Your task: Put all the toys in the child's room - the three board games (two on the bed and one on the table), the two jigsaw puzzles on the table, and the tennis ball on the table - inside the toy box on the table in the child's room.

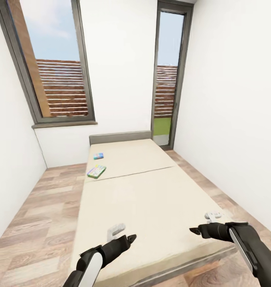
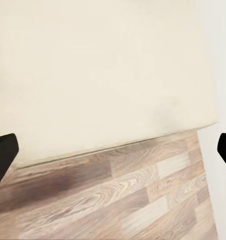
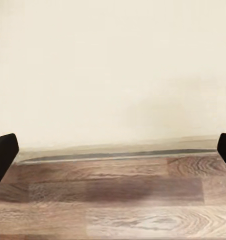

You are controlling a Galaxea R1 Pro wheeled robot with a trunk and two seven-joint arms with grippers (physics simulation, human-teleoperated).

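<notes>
Both grippers hang over the bed's near end, empty.

Left gripper [image 1: 132, 238] and right gripper [image 1: 193, 230] have fingers spread apart. Two board games, one blue [image 1: 98, 156] and one yellow-green [image 1: 96, 171], lie far off on the bed's [image 1: 151, 199] left edge: likely light, stiff boxes, best pinched across a long edge.

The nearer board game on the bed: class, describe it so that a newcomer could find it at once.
Start at the long cream bed under the big window. Along the bed's left edge lie two flat boxes. The nearer board game is the larger, yellow-green one, just beyond the mattress seam; the smaller blue box lies beyond it.
</notes>
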